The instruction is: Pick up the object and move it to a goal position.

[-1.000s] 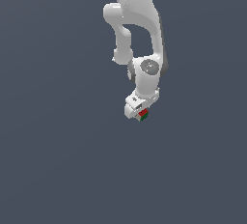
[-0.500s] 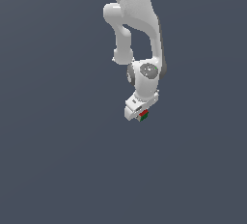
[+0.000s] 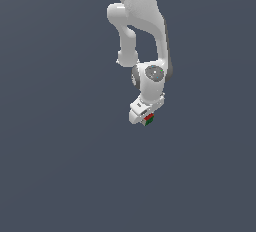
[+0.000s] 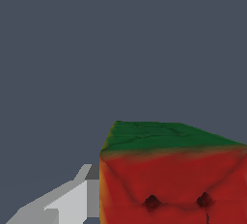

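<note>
The object (image 3: 148, 120) is a small red and green cube, held at the tip of the white arm in the exterior view. My gripper (image 3: 147, 119) is shut on it, and only a sliver of the cube shows below the white hand. In the wrist view the object (image 4: 169, 175) fills the near corner, with a red face towards the camera and a green face beyond it. One grey fingertip (image 4: 72, 201) presses against the cube's side; the other finger is out of view.
The white arm (image 3: 142, 36) comes down from the exterior view's top edge. Around it there is only a plain dark grey-blue background, with no other objects or edges in sight.
The wrist above the held cube has crept slightly down in the exterior view. The grip is unchanged.
</note>
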